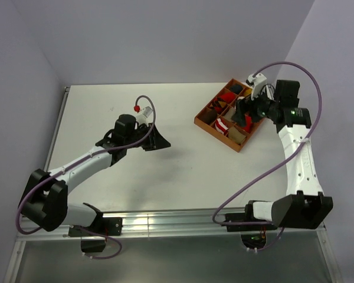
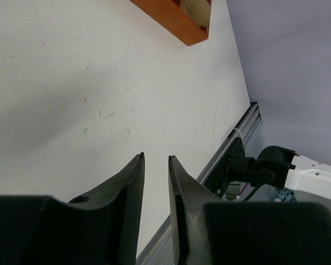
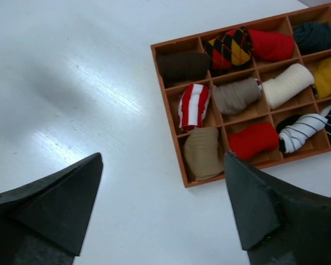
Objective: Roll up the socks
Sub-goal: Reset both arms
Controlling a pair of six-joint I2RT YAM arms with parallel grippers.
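While the right gripper [image 3: 163, 163] hung over the table with its two dark fingers spread wide and nothing between them, the wrist view looked down past it at the near corner of an orange-brown wooden tray [image 3: 169, 117] divided into small compartments. The two socks sat there as bundles: the red-and-white striped sock [image 3: 193, 106] in the column at the tray's near end, and the tan-brown sock [image 3: 201, 153] in the corner compartment just beside it. A grey roll [image 3: 234, 95] and a red roll [image 3: 252, 141] filled the cells next to them. The left gripper [image 2: 156, 158] hovered well apart over bare table, its jaws drawn to a narrow slit and holding nothing. The likely trouble was the reach into the tray: jaws that wide could straddle a divider or catch a neighbouring roll, and a finger pressing on the rim might shove or tip the tray. The soft fabric could also slip or come loose in a shallow pinch. The table [image 1: 183, 171] was smooth, white and faintly scuffed, edged by a metal rail [image 1: 165, 221] at the near side. Plain pale lilac walls [image 1: 165, 35] closed in the far side and both flanks.
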